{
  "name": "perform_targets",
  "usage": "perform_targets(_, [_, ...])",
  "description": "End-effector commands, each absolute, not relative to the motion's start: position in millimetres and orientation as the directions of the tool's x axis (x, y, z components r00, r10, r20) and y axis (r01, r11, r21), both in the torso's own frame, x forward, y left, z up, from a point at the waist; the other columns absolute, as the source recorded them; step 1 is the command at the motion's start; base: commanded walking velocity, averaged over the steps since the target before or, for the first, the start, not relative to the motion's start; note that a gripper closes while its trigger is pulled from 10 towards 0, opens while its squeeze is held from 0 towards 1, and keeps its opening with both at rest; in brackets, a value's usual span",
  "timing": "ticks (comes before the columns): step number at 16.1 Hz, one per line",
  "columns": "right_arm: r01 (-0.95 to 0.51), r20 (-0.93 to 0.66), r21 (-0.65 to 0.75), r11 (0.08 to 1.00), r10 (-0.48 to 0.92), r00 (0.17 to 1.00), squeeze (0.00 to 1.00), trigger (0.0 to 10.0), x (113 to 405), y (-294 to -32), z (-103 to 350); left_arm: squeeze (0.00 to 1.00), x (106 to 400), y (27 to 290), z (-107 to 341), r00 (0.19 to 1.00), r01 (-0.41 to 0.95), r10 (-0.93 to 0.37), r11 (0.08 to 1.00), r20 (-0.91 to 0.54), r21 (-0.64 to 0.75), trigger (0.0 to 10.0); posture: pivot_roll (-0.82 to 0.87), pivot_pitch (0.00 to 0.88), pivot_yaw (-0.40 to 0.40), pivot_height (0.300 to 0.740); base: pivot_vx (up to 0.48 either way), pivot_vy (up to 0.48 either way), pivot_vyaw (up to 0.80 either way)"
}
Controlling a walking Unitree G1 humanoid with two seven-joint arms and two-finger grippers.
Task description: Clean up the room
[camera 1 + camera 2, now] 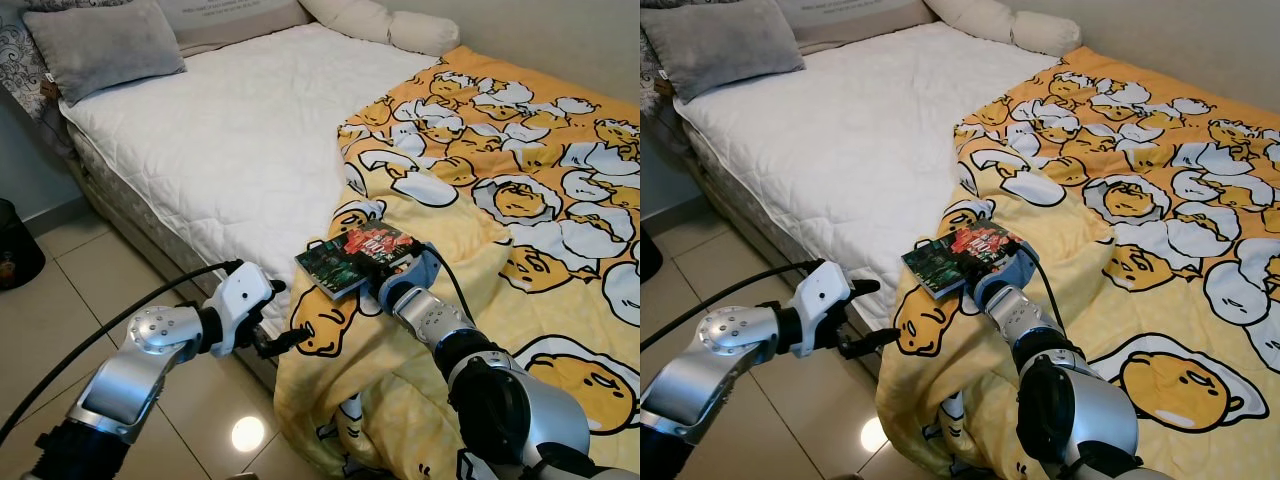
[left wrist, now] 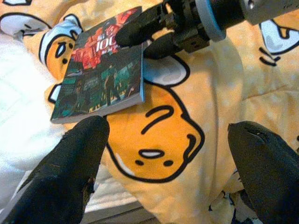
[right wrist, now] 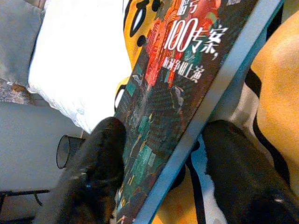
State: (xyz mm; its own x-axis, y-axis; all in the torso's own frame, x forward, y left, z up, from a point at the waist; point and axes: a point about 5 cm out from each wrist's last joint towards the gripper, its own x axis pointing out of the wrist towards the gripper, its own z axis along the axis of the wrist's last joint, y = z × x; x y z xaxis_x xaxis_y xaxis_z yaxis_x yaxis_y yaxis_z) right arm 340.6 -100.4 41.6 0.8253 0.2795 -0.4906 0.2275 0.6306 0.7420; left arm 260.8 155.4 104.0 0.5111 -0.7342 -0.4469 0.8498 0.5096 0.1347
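Observation:
A paperback book (image 1: 352,258) with a dark cover of red and green art and white lettering is held just above the yellow cartoon-egg blanket (image 1: 520,200) near the bed's side edge. My right gripper (image 1: 387,262) is shut on the book's spine end, one finger (image 3: 100,158) over the cover and the other (image 3: 233,163) under it. My left gripper (image 1: 288,314) hovers open beside the bed, level with the mattress edge and a little short of the book (image 2: 100,79). Nothing is between its fingers (image 2: 70,172).
The white mattress (image 1: 230,140) lies bare on the left half of the bed, with a grey pillow (image 1: 100,45) and a white bolster (image 1: 400,25) at the head. A dark bin (image 1: 15,245) stands on the tiled floor (image 1: 90,290) at the far left.

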Motion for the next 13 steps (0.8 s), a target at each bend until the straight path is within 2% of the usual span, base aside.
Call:
perform_targets(1, [0.217,-0.464,0.762,0.611,0.281,0.84,0.0,0.0,345.9,-96.6,49.3,0.8,261.4,161.8,107.2,0.538,0.834,-0.714,0.527,-0.447,0.162,10.0,0.07,0.0,-0.037,0.74,0.0,0.0,0.0])
perform_targets(6, [0.201,-0.458,0.766,0.611,0.298,0.838,0.0,0.0,343.6,-87.6,47.8,0.8,260.7,180.3,105.0,0.632,0.761,-0.632,0.617,-0.448,0.203,10.0,0.11,0.0,-0.036,0.74,0.0,0.0,0.0])
perform_targets(13, [0.225,-0.458,0.775,0.591,0.279,0.844,0.0,0.0,341.0,-86.7,44.3,0.8,256.7,187.5,103.9,0.649,0.745,-0.612,0.633,-0.452,0.212,10.0,0.13,0.0,-0.008,0.74,0.0,0.0,0.0])
